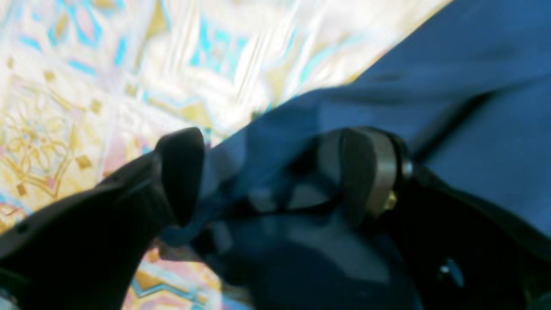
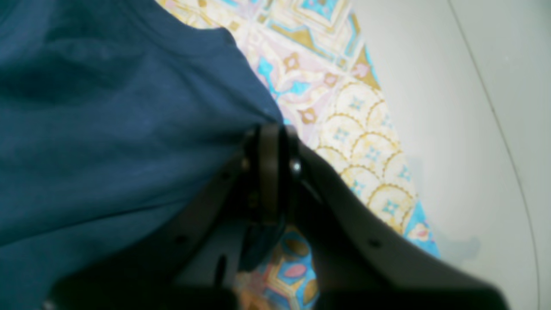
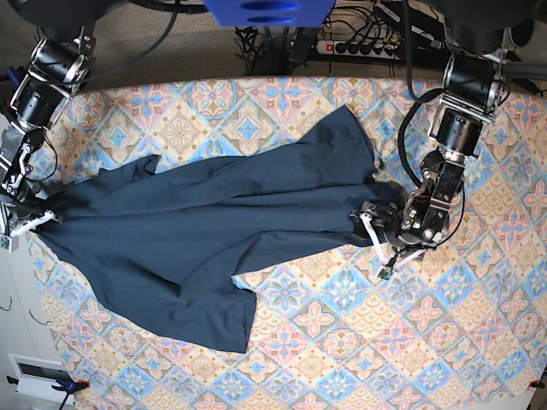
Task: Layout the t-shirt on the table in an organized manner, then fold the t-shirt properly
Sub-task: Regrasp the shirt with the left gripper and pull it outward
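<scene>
Across the middle of the table point(image 3: 479, 342) the t-shirt point(image 3: 205, 231) lies stretched out in a long rumpled band, reaching from the surface's left edge almost to its right side, with one broad flap trailing down toward the near edge and another lobe pointing up toward the far edge. At the left edge the right gripper point(image 3: 34, 220) has its jaws pressed together on a corner of the navy cloth; the right wrist view shows the two fingers point(image 2: 269, 172) closed flat against each other with fabric caught between them, the shirt filling the left of that view and the patterned tablecloth running out to a pale floor on the right. Toward the right side of the surface the left gripper point(image 3: 382, 243) sits at the other end of the garment with its jaws spread wide; in the left wrist view, which is blurred, the dark fingers point(image 1: 181, 172) stand well apart and a bunched fold of the cloth lies in the gap between them, near both pads, though whether it touches them cannot be told. Cables lie beyond the far edge and a power strip off the left edge.
</scene>
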Controlling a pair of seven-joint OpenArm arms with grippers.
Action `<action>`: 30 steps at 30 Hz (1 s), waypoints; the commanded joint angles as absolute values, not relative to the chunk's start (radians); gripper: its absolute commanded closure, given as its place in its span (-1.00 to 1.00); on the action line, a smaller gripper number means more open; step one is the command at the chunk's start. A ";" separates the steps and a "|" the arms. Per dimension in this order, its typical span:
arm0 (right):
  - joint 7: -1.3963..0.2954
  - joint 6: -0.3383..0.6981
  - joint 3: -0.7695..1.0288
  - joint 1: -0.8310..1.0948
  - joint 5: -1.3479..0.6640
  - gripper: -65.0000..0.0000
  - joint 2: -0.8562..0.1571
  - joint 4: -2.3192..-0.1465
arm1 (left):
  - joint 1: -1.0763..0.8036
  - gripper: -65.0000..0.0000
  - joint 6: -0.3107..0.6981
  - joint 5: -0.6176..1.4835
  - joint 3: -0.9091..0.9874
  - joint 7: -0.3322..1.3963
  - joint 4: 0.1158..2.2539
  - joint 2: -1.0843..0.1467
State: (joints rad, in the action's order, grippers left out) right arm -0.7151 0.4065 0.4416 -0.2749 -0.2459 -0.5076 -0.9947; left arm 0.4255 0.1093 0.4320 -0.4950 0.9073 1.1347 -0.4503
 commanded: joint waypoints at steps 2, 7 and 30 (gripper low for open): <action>-0.691 0.404 0.446 -0.298 -0.259 0.99 -0.536 -1.012 | 0.479 -0.50 0.105 0.433 -0.532 0.892 1.104 -0.461; -0.691 0.404 0.446 -0.298 -0.259 0.99 -0.536 -1.012 | 0.506 -0.11 0.105 0.432 -0.559 0.797 1.052 -0.466; -0.708 0.404 0.443 -0.298 -0.259 0.99 -0.536 -1.010 | 0.657 0.14 0.008 0.332 -0.137 0.493 0.625 -0.458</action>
